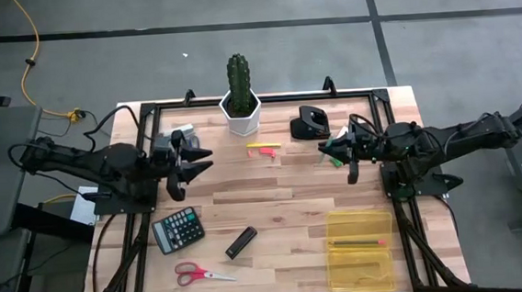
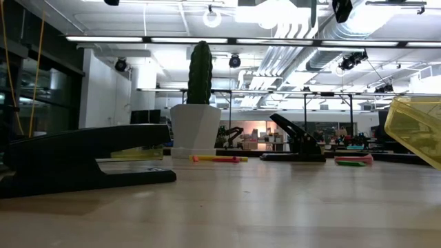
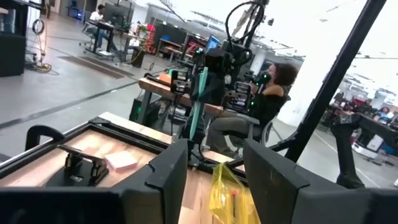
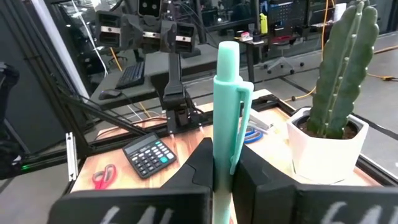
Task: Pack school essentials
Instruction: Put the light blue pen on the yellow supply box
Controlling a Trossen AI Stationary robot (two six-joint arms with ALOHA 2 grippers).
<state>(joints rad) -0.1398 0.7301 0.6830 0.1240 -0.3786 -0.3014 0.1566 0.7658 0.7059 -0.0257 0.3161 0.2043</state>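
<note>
Red-handled scissors [image 1: 199, 274] lay nearest the front edge of the wooden table [image 1: 275, 209], toward its left side, with a black calculator [image 1: 178, 230] just behind them and a small black bar-shaped item [image 1: 241, 242] to their right. Toward the front right corner sat a clear yellow box [image 1: 360, 249] holding a thin red and dark pen [image 1: 357, 243]. Farther back, over the middle of the right side, the right gripper [image 1: 337, 153] was clamped shut on an upright teal pen [image 4: 227, 112], which stood between its two dark fingers [image 4: 199, 168] in the right wrist view. Opposite it, over the left side of the table, the left gripper [image 1: 198, 161] hung with its jaws apart and nothing between them. Between the two arms, nearer the back edge, a yellow marker [image 1: 264, 146] and a small red one [image 1: 265, 153] lay side by side. Behind them, at the back edge, stood a cactus [image 1: 239, 78] in a white pot [image 1: 241, 116], with a black hole punch [image 1: 310, 123] to its right. Beyond the table, the left wrist view showed a seated person [image 3: 264, 99] among desks.
</note>
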